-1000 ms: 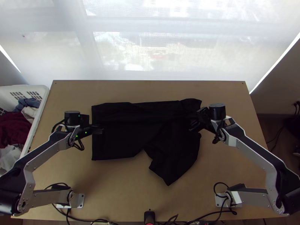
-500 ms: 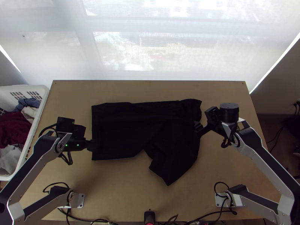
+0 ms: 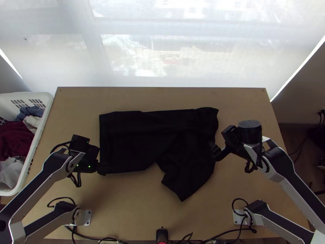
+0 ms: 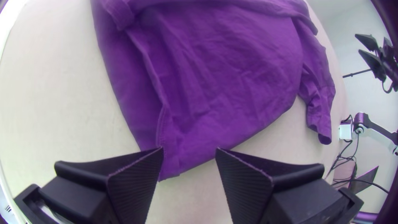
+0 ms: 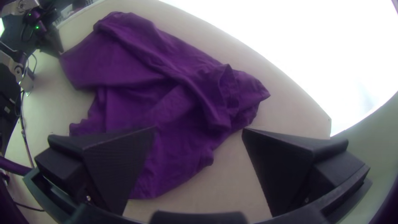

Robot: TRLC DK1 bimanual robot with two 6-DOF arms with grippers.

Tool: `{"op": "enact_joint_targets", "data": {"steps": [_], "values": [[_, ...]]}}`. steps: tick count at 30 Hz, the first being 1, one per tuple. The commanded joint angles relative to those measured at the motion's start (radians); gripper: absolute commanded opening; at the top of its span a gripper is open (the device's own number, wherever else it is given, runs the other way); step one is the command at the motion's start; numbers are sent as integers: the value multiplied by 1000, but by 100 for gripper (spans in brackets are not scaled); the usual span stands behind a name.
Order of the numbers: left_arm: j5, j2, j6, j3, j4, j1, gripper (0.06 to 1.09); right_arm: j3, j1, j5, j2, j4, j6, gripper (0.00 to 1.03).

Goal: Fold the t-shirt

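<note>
The T-shirt (image 3: 134, 142) lies on the table (image 3: 130, 207), apparently part-folded; one section slants toward the near edge. Remaining, by judgement: square this section, then complete the folds. Left gripper (image 4: 189, 149) and right gripper (image 5: 199, 129): jaws parted, cloth ungrasped.

Observed: dark, plain t-shirt (image 3: 134, 142), partly folded, lying on the tabletop between left gripper (image 3: 103, 168) and right gripper (image 3: 215, 151). Runs fairly smooth and straight-edged beside the left gripper, with near corner right at that gripper's fingertips; cannot confirm contact. Shows a lengthwise layered band on the side beyond both grippers. Turns creased and loosely bunched toward the right gripper, reaching its fingertips. Juts out on the near side between both, as a skewed flap tapering to a blunt point.
</note>
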Motion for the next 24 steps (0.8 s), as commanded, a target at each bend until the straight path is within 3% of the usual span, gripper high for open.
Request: {"op": "enact_joint_targets", "data": {"steps": [1,9,24], "values": [[-17,16,0,-59,60,-13,63,33,123,-4,-35,-146,11,98],[-69,7,9,-86,112,-10,63,40,296,-7,-28,-238,24,98],[-83,13,-3,-83,149,-10,63,3,345,-7,-16,-245,29,98]]}}
